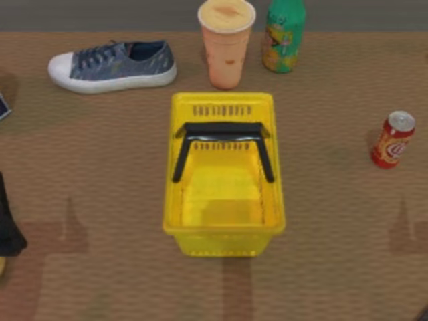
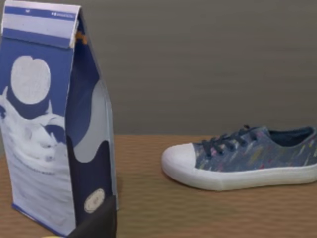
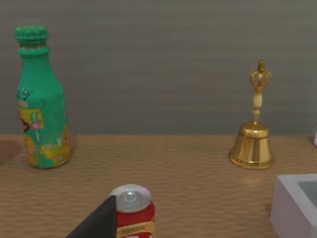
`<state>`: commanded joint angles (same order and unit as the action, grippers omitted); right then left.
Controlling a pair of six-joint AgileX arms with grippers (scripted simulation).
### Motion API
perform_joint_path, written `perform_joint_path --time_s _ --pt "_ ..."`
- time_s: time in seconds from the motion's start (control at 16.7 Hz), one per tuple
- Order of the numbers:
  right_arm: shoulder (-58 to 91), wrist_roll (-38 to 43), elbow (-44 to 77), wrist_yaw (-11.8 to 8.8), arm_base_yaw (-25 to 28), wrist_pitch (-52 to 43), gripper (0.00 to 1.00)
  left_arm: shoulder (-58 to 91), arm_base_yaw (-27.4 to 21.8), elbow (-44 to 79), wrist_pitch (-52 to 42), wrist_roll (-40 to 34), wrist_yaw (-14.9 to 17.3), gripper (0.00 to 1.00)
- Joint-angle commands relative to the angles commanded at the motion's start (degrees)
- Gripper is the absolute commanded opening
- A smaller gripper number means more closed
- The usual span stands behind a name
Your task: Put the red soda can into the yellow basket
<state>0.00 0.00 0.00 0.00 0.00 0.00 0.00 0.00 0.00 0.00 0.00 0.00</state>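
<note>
left arm point(image 1: 10, 231) parked left edge | red soda can point(image 1: 392, 139) upright, apparently ungrasped

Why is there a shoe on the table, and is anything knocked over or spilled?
Nothing is spilled or toppled. The sneaker just sits among the clutter. The red soda can, orange cup and green bottle stand upright, and the yellow basket sits level, handle folded across it.
</note>
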Motion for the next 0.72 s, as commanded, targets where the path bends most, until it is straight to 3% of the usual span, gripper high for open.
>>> perform_joint_path --time_s 0.36,0.72 --pt "5.92 -2.13 5.41 -0.15 0.6 -4.89 1.0 0.0 0.0 0.0 0.0 0.0 0.0 1.0" --pt "32.54 -9.93 28.04 -0.05 2.15 -21.41 1.0 0.0 0.0 0.0 0.0 0.0 0.0 1.0"
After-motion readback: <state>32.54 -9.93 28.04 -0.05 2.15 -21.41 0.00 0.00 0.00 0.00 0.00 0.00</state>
